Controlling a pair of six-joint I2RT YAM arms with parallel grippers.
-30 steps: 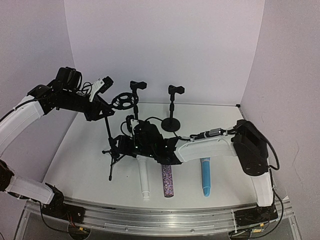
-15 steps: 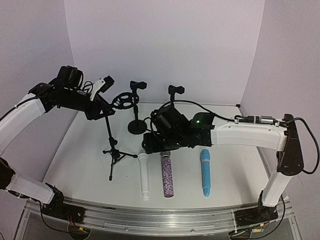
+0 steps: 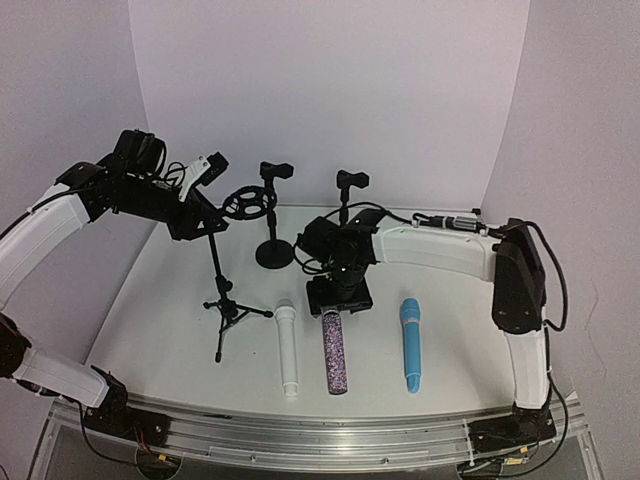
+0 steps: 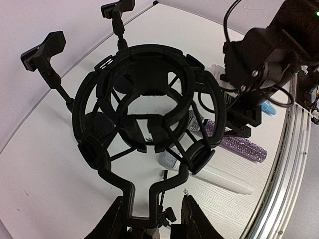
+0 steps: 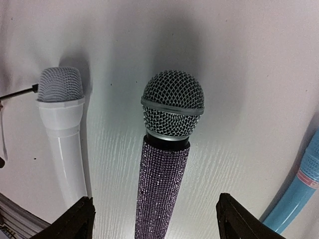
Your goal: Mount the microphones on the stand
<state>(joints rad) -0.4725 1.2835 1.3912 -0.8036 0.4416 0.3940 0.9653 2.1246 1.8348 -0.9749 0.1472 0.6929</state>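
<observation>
1. Microphones: all three lie flat on the desk, in a row near its front centre, heads pointing far and handles near.
   - White microphone: leftmost, just right of the tripod's feet.
   - Purple-glitter microphone: centre, with a silver mesh head.
   - Light blue microphone: rightmost, set apart from the purple one.
   - None is mounted on a stand.

2. Tripod stand: upright at left centre, carrying a black ring-shaped shock mount at its top.

3. Desktop stands: two round-base stands, each topped with a clip.
   - Left desktop stand: far centre.
   - Right desktop stand: base hidden behind the right arm.

4. Left fingers: one on each side of the stem below the shock mount and closed on it, gripping the tripod stand at its top.

5. Right fingers: spread wide and pointing down over the head end of the purple-glitter microphone. In the wrist view, one finger stands on each side of the handle, and neither touches it.
</observation>
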